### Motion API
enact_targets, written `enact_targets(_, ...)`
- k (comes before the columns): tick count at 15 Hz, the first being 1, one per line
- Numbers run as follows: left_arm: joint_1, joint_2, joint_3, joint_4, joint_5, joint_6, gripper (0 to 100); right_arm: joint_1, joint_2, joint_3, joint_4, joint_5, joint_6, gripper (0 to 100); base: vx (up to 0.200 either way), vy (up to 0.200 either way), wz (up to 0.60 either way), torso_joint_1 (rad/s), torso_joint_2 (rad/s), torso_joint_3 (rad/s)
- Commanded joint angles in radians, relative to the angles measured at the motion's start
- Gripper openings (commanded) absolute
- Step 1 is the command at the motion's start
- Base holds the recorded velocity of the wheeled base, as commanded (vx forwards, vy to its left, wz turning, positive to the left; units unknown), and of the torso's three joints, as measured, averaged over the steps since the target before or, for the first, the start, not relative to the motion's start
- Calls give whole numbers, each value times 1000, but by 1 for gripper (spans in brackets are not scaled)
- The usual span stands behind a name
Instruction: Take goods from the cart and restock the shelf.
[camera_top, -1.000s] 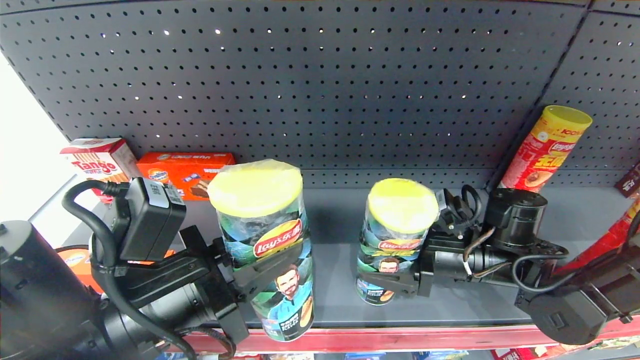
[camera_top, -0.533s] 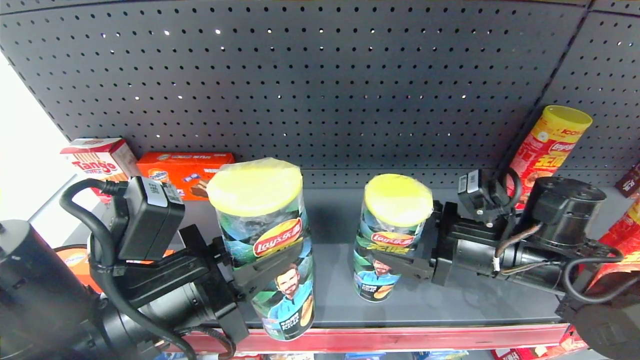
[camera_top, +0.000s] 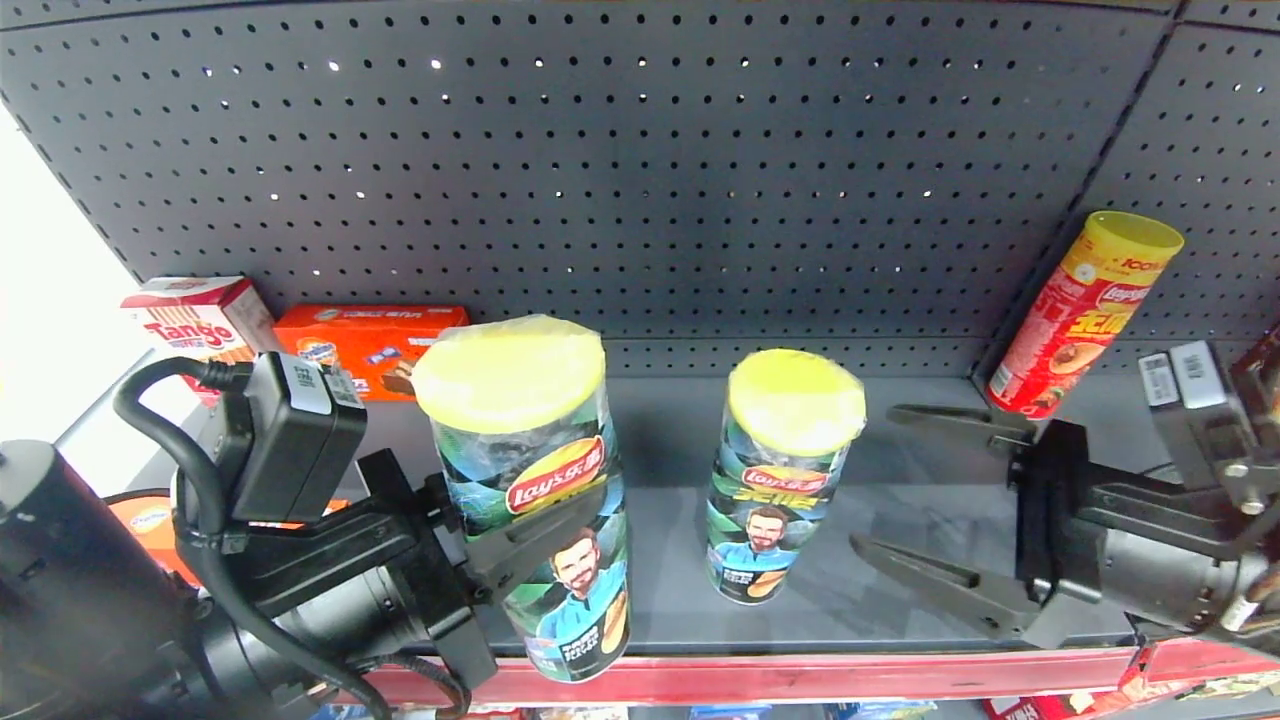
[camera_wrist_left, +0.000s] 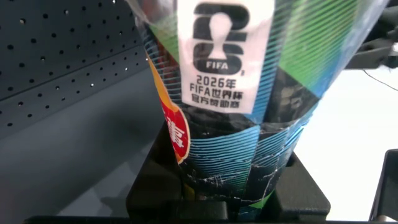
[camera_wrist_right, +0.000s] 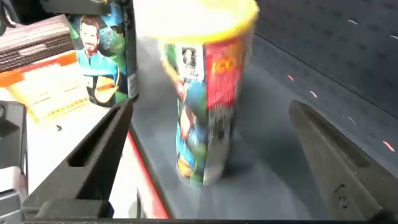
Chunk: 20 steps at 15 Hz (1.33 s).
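Yellow-lidded can (camera_top: 785, 480) stood free on the shelf (camera_top: 665, 470), my right gripper (camera_top: 872, 478) spread wide just beside it, left gripper (camera_top: 530, 525) clamping a second can (camera_top: 575, 600); a careless swing could topple either.

The right pincer (camera_top: 872, 478) released the can (camera_top: 780, 480) (jaws wide) and backed away.
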Motion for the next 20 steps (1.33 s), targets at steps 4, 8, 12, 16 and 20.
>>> enact_targets(4,-7,-1,-6,0,0,1,0,4,-455,107,282,-249,7,100,0,0,0,0,0,0)
enact_targets(8,-17,0,-4,1,-1,2,0,-5,-757,366,377,-373,7,100,0,0,0,0,0,0)
enact_targets(12,-34,5,-9,1,-1,2,0,-23,-993,404,699,-503,7,100,0,0,0,0,0,0)
enact_targets(16,-32,2,-8,1,0,2,0,-240,-1156,381,1021,-577,1,100,0,0,0,0,0,0)
enact_targets(20,-34,11,-20,3,-1,4,0,-525,-1070,381,1021,-580,7,100,0,0,0,0,0,0)
